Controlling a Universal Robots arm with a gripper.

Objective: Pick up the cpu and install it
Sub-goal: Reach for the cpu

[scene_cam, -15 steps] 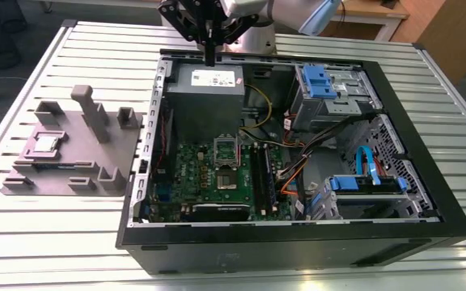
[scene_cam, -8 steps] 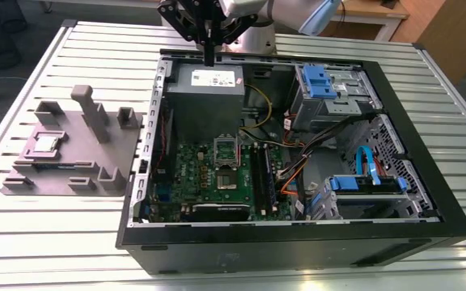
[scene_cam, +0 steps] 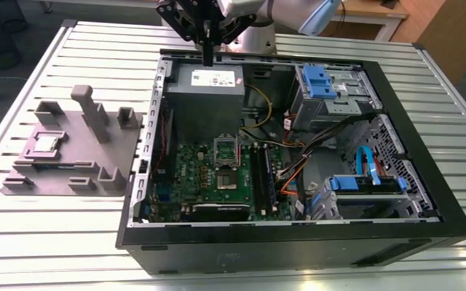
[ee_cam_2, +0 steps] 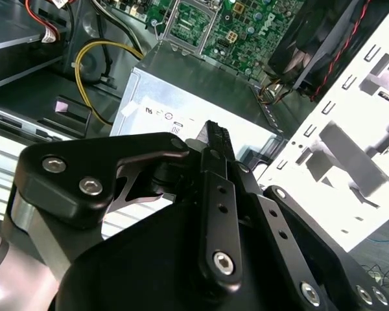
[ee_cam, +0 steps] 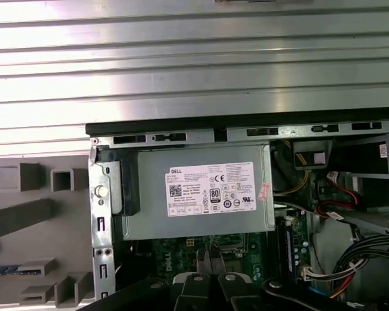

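cpu (scene_cam: pixel 45 143) untouched, we judge: it sits well apart from our gripper (scene_cam: pixel 208 60), fingers closed on nothing; socket (scene_cam: pixel 226 150) empty.

Open socket (scene_cam: pixel 226 173) — power supply (scene_cam: pixel 204 91), cables (scene_cam: pixel 298 154) near.

Logged cpu (scene_cam: pixel 45 143) as silver-grey with pale rim, on mauve-grey holder (scene_cam: pixel 55 174). Found gripper (scene_cam: pixel 208 57) black. Recorded power supply (scene_cam: pixel 206 97) grey with white label, motherboard (scene_cam: pixel 209 176) green, drive brackets (scene_cam: pixel 317 82) blue, cable (ee_cam_2: pixel 76 68) yellow, case (scene_cam: pixel 298 245) black, table (scene_cam: pixel 95 42) in pale ribbed stripes.
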